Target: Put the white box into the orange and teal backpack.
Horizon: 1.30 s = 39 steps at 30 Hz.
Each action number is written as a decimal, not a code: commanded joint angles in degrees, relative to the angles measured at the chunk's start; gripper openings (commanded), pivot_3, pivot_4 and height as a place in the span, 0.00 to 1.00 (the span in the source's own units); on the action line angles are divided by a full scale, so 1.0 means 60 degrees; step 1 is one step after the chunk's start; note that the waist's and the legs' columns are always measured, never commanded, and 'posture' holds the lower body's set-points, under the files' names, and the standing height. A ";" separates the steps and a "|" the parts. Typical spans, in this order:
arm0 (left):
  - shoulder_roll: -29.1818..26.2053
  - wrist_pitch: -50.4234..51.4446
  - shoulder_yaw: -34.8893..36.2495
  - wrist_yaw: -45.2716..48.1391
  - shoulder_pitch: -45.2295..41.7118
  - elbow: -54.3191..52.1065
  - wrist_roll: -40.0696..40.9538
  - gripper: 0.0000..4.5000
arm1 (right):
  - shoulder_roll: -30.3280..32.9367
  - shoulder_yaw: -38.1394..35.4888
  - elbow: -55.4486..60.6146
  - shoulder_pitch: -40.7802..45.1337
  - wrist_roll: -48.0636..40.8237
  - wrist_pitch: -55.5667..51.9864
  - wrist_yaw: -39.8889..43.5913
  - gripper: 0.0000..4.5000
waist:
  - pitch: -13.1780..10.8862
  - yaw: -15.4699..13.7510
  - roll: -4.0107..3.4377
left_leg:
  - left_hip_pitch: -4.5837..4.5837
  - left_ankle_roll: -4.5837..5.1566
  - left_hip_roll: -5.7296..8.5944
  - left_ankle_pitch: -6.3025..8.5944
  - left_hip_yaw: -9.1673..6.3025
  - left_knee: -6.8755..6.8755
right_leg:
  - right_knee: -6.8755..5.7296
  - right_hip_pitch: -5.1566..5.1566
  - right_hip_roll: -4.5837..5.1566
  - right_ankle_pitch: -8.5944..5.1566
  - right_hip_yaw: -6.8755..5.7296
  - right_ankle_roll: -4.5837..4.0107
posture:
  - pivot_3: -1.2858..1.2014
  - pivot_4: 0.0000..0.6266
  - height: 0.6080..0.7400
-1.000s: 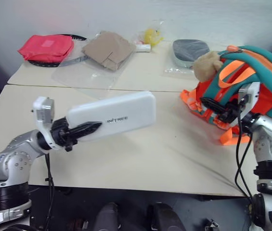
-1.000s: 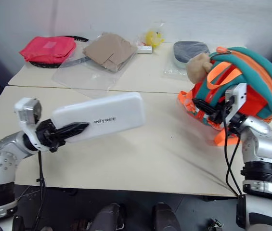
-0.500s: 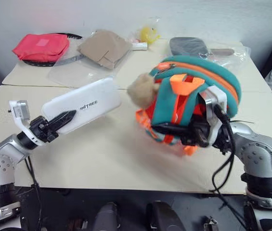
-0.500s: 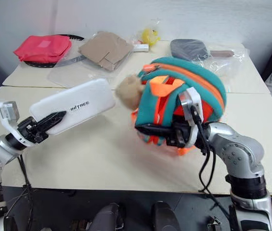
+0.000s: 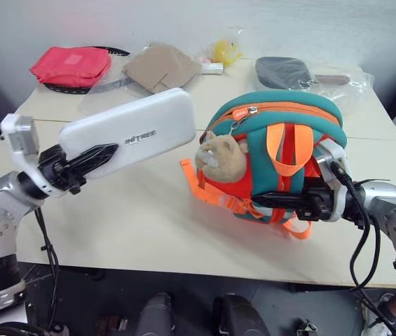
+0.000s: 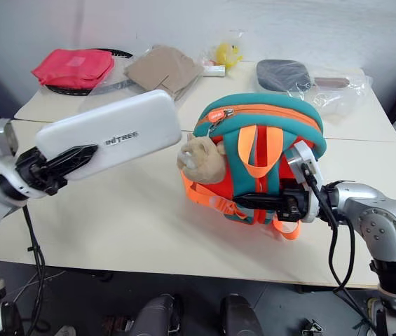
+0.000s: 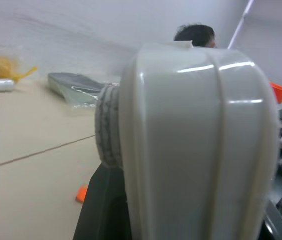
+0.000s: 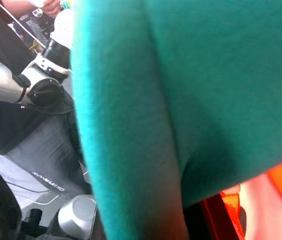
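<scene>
While the left claw (image 5: 89,158) grips one short end of the flat, elongated white plastic box (image 5: 131,131) with rounded corners and dark lettering, the box hangs in the air above the pale beige surface (image 5: 134,217), its free end tilted upward toward the backpack. The small orange backpack with teal trim (image 5: 278,157) stands upright on the surface just beside that free end, straps facing the camera, a tan plush animal (image 5: 219,155) hanging on the side nearest the box. The right claw (image 5: 268,201) is clamped narrow on the backpack's lower front among the orange straps (image 5: 215,196). Well behind the backpack, at the surface's far edge, lie a grey oval pouch in clear plastic (image 5: 282,71), a tan folded cloth in a clear bag (image 5: 159,66), a small yellow toy (image 5: 220,50) and a flat red-pink pouch (image 5: 69,65). From the left wrist, the box's rounded end (image 7: 195,145) looms close.
</scene>
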<state>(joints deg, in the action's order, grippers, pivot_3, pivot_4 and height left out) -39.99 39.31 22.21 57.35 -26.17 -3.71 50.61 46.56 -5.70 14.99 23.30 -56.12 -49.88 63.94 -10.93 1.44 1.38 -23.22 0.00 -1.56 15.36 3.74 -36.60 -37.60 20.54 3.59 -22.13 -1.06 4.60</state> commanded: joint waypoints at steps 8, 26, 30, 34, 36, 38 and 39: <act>0.0012 -0.1972 -0.2317 0.1728 -0.1450 0.0359 -0.1928 0.26 | -0.0458 0.0027 0.0000 0.0083 0.0525 0.0501 -0.0062 0.00 | 0.0000 0.0023 0.0000 | -0.0014 0.0006 -0.0011 0.0011 0.0014 -0.0067 | -0.0019 0.0000 -0.0011 0.0000 0.0010 0.0001 | 0.52 0.24 1.00; 0.4514 -0.4449 -0.5495 0.0398 -0.5765 0.4758 -0.5783 0.26 | -0.0672 0.0053 0.0124 0.0349 0.0592 0.0363 -0.0219 0.00 | -0.0002 -0.0104 0.0000 | -0.0038 0.0008 -0.0020 0.0010 0.0024 -0.0077 | -0.0037 0.0027 -0.0038 0.0004 0.0017 0.0009 | 0.52 0.24 1.00; 0.4232 -0.3646 -0.4842 0.0629 -0.5564 0.4412 -0.5206 0.53 | -0.0712 -0.0133 0.0238 0.0169 0.0528 0.0335 -0.0493 0.00 | -0.0002 -0.0118 -0.0002 | -0.0036 -0.0009 -0.0021 -0.0003 0.0010 -0.0095 | -0.0038 0.0023 -0.0034 0.0004 0.0014 0.0008 | 0.52 0.24 1.00; 0.3253 -0.3515 -0.4226 0.2004 -0.5276 0.4122 -0.4524 0.80 | -0.0784 -0.0267 0.0322 -0.0017 0.0475 0.0387 -0.0719 0.00 | -0.0002 -0.0033 -0.0002 | -0.0032 -0.0006 -0.0018 -0.0001 0.0010 -0.0095 | -0.0038 0.0017 -0.0029 0.0004 0.0017 0.0008 | 0.52 0.24 1.00; 0.2419 -0.3339 -0.4029 0.2962 -0.5128 0.4001 -0.4248 0.93 | -0.0805 -0.0282 0.0374 -0.0112 0.0476 0.0433 -0.0749 0.00 | -0.0003 0.0026 -0.0002 | -0.0032 -0.0010 -0.0018 -0.0003 0.0007 -0.0088 | -0.0042 0.0021 -0.0031 0.0004 0.0012 0.0008 | 0.52 0.24 1.00; 0.1500 -0.3198 -0.4018 0.3656 -0.4947 0.3877 -0.4285 0.93 | -0.0851 -0.0299 0.0438 -0.0191 0.0519 0.0554 -0.0787 0.00 | -0.0002 0.0040 -0.0003 | -0.0032 -0.0012 -0.0020 -0.0004 0.0007 -0.0083 | -0.0044 0.0021 -0.0033 0.0004 0.0012 0.0008 | 0.52 0.24 1.00; 0.1008 -0.2873 -0.3991 0.4040 -0.4808 0.3653 -0.4166 0.93 | -0.0896 -0.0318 0.0476 -0.0223 0.0554 0.0633 -0.0858 0.00 | -0.0002 0.0044 -0.0003 | -0.0030 -0.0012 -0.0019 -0.0004 0.0007 -0.0083 | -0.0043 0.0020 -0.0033 0.0004 0.0013 0.0008 | 0.52 0.24 1.00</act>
<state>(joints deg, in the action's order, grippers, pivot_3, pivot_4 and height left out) -31.19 20.38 -2.95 77.43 -55.69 21.55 24.01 41.59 -5.58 15.78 22.03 -52.24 -47.29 59.19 -10.95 1.71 1.36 -23.39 -0.07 -1.67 15.33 3.78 -37.10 -37.85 20.65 3.40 -22.11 -0.99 4.64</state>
